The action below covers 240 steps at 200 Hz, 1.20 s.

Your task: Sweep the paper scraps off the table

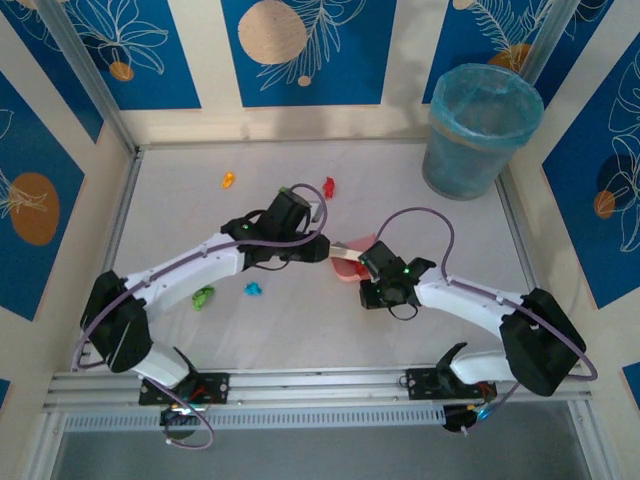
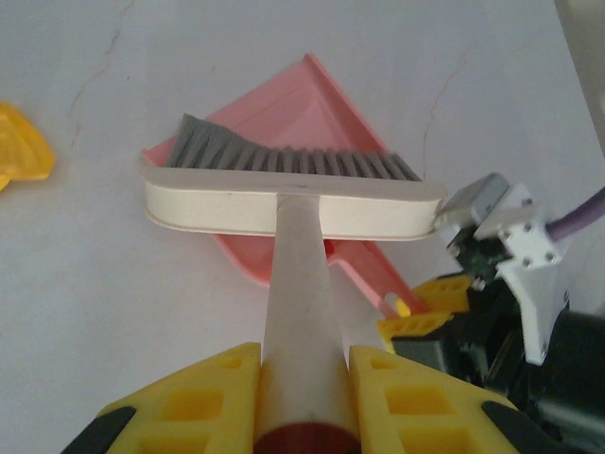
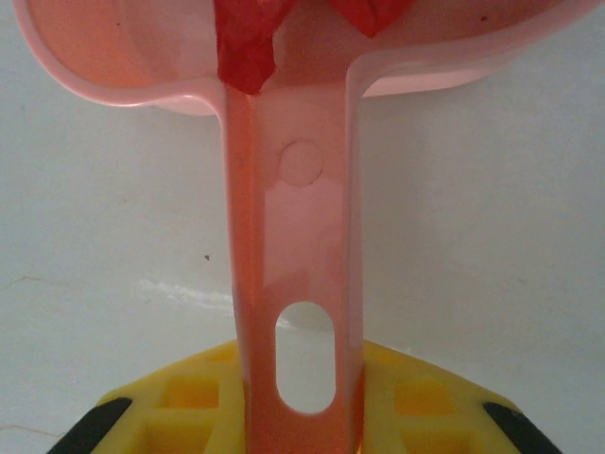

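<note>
Squeezing brush [image 2: 293,203] with left gripper [image 2: 302,378], dustpan [image 3: 293,189] with right gripper [image 3: 298,407]. Some red scraps [image 3: 248,47] in dustpan. Not swept off table [image 1: 300,330] yet: orange scrap [image 1: 228,180], red scrap [image 1: 328,187], two green scraps [image 1: 203,297], blue scrap [image 1: 253,289].

On your table [image 1: 300,335], top cam: paper scraps [image 1: 228,180] x5: orange far L, red [image 1: 328,186] far centre, 2 green [image 1: 203,297] + cyan [image 1: 253,289] by L arm. Teal bin [image 1: 480,130] at far R corner. Mid-table: L gripper [image 1: 325,245] w/ brush [image 1: 341,249], R gripper [image 1: 365,262] w/ pink dustpan [image 1: 350,267].
</note>
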{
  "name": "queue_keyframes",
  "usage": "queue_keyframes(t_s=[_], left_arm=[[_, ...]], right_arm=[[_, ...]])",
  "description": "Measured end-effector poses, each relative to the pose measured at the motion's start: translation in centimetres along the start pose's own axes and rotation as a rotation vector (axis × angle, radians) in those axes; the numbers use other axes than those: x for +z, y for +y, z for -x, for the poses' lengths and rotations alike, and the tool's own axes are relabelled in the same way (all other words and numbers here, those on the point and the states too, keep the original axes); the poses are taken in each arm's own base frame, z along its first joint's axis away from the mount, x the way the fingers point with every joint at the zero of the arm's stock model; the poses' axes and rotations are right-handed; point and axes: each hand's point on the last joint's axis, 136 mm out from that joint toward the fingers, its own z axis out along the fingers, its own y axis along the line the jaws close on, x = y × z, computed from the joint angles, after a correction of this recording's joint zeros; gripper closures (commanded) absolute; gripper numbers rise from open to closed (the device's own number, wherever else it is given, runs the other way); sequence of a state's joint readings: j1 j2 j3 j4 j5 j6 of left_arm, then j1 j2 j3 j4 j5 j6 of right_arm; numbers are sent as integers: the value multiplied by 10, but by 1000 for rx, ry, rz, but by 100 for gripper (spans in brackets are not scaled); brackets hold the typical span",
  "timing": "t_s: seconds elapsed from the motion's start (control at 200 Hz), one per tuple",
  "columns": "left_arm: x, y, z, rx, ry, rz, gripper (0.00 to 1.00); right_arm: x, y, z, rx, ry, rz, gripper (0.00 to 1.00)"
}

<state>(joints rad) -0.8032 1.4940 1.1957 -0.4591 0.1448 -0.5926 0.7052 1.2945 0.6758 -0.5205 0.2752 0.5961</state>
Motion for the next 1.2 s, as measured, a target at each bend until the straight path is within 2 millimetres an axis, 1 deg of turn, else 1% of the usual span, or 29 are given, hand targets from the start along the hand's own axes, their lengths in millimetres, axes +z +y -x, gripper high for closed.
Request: queue_keyframes(t_s=[0.11, 0.315, 0.435, 0.555, 0.65, 0.785, 0.905, 1.04, 1.2], left_arm=[[-12, 5, -5, 0, -11, 15, 100], [-51, 5, -8, 12, -98, 6, 100], [-65, 7, -9, 17, -152, 1, 100], [-69, 12, -7, 13, -208, 2, 100], [-73, 23, -7, 3, -265, 29, 100], [-82, 37, -4, -10, -371, 62, 100], [-88, 45, -7, -12, -469, 39, 100], [-83, 51, -14, 7, -522, 8, 100], [-74, 54, -17, 26, -564, -20, 100]], right_arm=[[-1, -1, 0, 4, -4, -3, 100], [-4, -6, -1, 13, -25, -12, 100], [-8, -7, 1, 17, -52, -10, 100], [-12, -7, 3, 18, -72, -2, 100], [-15, -8, 3, 23, -94, 3, 100], [-27, -10, 8, 38, -157, 17, 100], [-36, -16, 12, 62, -217, 27, 100], [-42, -26, 14, 102, -264, 30, 100], [-52, -39, 17, 167, -324, 38, 100]])
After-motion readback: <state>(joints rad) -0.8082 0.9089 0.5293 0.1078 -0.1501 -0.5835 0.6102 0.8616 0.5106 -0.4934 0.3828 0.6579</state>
